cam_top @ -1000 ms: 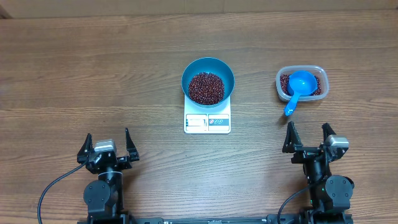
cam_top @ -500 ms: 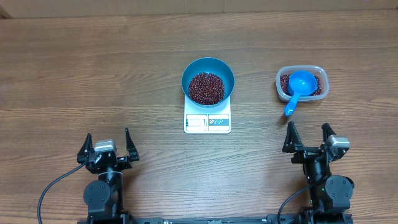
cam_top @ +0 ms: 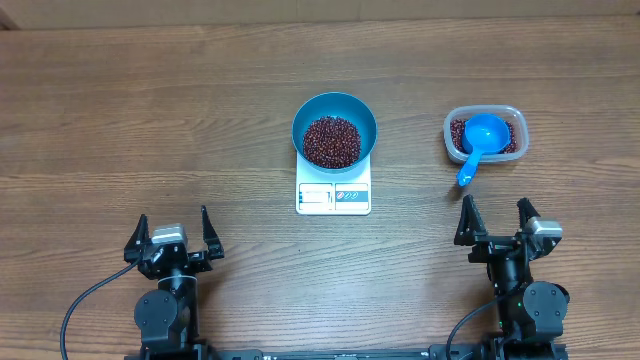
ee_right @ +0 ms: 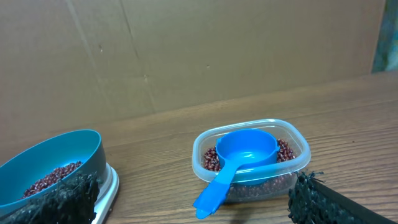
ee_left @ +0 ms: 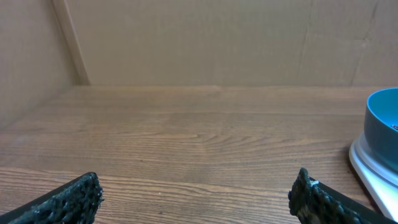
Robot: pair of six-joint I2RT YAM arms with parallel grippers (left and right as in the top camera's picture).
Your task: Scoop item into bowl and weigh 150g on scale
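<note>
On the scale point(cam_top: 352, 197), bowl point(cam_top: 335, 103) hiding its rear, display point(cam_top: 317, 197) unreadable

Wood-grain counter point(cam_top: 150, 110). Directly on it: white scale point(cam_top: 333, 197) at centre; clear tub point(cam_top: 522, 130) well apart, right.

overhead: straight down, far, bowl point(cam_top: 335, 103) mid-frame | L wrist: low, level, bowl at right edge | R wrist: low, nearer, bowl at left | shared: bowl

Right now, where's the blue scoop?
Overhead view, robot's right side: the blue scoop rests in the clear tub, right of the bowl on the scale, its handle over the tub's near rim, ahead of the right gripper.
</note>
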